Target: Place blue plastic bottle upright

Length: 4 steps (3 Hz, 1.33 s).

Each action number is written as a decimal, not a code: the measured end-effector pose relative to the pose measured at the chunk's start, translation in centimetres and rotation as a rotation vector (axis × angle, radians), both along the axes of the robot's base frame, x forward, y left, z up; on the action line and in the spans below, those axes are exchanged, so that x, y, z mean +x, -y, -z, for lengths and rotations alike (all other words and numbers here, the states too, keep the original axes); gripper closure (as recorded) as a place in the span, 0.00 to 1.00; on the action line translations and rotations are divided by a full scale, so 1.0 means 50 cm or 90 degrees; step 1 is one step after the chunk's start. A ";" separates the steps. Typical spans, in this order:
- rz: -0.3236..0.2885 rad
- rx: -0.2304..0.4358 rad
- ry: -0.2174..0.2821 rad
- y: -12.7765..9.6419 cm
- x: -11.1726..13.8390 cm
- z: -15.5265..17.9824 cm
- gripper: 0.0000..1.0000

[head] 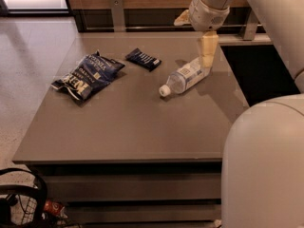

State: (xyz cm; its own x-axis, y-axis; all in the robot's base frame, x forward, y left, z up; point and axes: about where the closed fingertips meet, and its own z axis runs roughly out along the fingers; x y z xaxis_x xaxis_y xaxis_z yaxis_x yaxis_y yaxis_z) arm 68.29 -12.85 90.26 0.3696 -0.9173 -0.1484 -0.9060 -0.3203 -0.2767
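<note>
The blue plastic bottle (184, 77) lies on its side on the grey table (128, 127), right of the middle. It is clear, with a pale blue-and-white label, and its white cap (164, 90) points to the front left. My gripper (207, 56) hangs from the arm at the upper right, pointing down. It is above the bottle's base end, still a little clear of it. The bottle is not lifted.
A dark blue snack bag (88, 75) lies at the left of the table, and a small dark blue packet (143, 59) lies behind the middle. The robot's white body (266, 165) fills the lower right. A dark gap (259, 75) lies past the table's right edge.
</note>
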 end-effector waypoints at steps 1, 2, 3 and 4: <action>-0.045 0.021 -0.009 -0.017 0.008 0.045 0.00; -0.093 0.025 -0.034 -0.040 0.002 0.082 0.00; -0.139 0.005 -0.077 -0.051 -0.021 0.116 0.00; -0.157 -0.013 -0.099 -0.052 -0.030 0.130 0.00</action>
State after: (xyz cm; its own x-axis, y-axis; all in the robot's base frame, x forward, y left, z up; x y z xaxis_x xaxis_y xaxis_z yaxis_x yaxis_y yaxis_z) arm 66.79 -10.27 83.78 0.5557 -0.8061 -0.2032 -0.8314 -0.5399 -0.1319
